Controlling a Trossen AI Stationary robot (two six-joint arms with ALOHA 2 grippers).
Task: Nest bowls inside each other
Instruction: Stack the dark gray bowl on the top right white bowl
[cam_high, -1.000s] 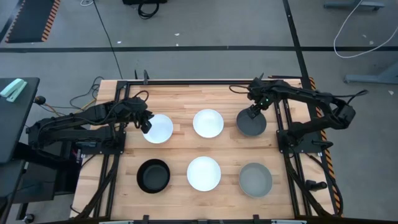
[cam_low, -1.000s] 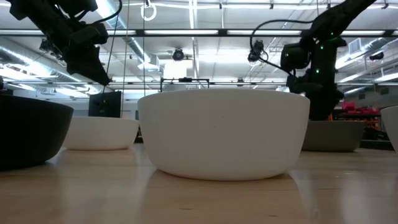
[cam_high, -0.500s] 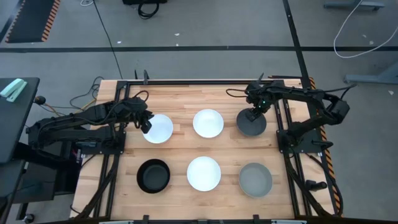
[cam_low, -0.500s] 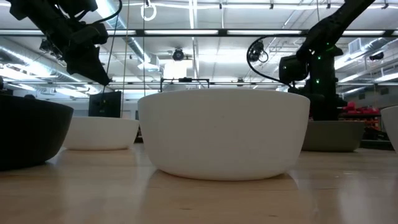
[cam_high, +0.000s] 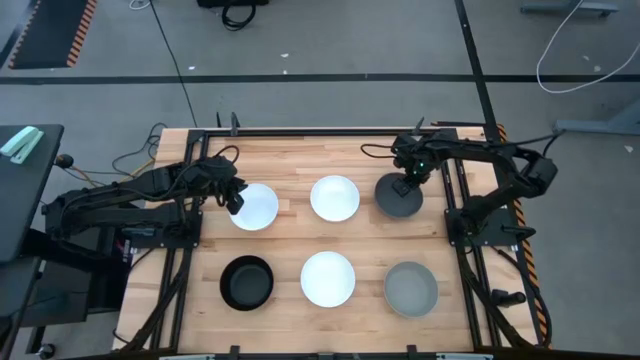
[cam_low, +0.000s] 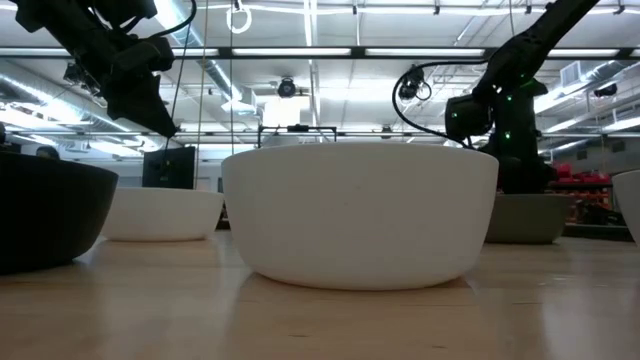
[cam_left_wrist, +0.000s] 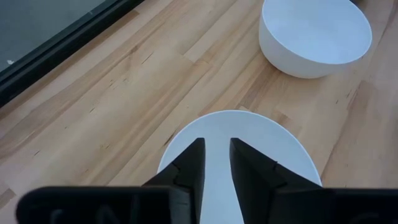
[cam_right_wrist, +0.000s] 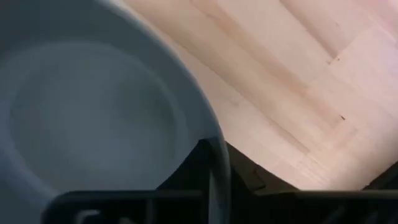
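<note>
Right wrist cam | I see the dark grey bowl (cam_right_wrist: 93, 118) filling most of my frame — hollow toward me | my right gripper (cam_right_wrist: 214, 163) straddles its rim, one finger inside the bowl, one outside — clamped on the wall | bare wooden table (cam_right_wrist: 298, 87) just beyond the rim

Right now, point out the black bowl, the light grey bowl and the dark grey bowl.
Black bowl (cam_high: 246, 282), high view, its inner floor.
Light grey bowl (cam_high: 411, 289), high view, its inner floor.
Dark grey bowl (cam_high: 400, 201), high view, bare inside below the right arm's fingers.
</note>
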